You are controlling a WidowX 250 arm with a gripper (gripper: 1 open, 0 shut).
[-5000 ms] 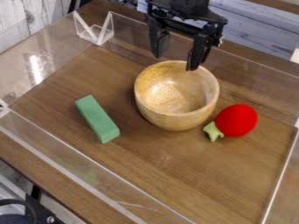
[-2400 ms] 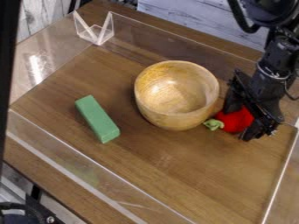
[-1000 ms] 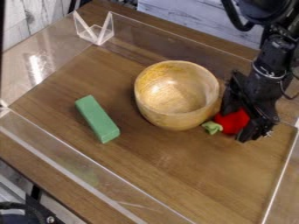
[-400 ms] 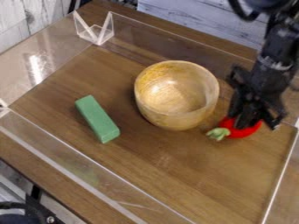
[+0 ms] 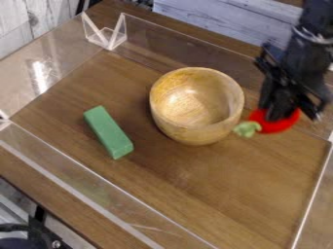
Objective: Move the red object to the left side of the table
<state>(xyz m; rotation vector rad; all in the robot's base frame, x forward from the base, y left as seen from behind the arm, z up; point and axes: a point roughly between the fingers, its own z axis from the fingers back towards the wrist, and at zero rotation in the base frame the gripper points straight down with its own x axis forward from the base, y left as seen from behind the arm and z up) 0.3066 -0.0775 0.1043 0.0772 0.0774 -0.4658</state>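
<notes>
**Red toy fruit lifted clear at the right edge of the surface**

The brown wood-grain surface [image 5: 196, 190], bordered by low clear plastic walls, stands against a pale planked background; a small folded piece of clear plastic [image 5: 104, 31] sits at the far left corner. Near the middle rests a round, light wooden bowl [image 5: 197, 105], empty as far as can be seen, and to its left a green rectangular block [image 5: 108, 131] lies flat, well apart from it.

What has changed: a moment ago the dark pincer [image 5: 278, 112] stood low with its fingers closed on the small rounded bright red toy fruit [image 5: 272, 124]; it has since risen with the fruit. The fruit, its green leafy end pointing toward the bowl, now hangs between the fingers just beside the bowl's right rim, and appears to be off the wood, though the gap beneath it is hard to judge from this angle.

For the task, this reads as the grasp completed and the carry begun. The fruit is on the right side, so the whole passage leftward remains, and the bowl lies directly in that path; clearing or skirting it looks necessary.
</notes>
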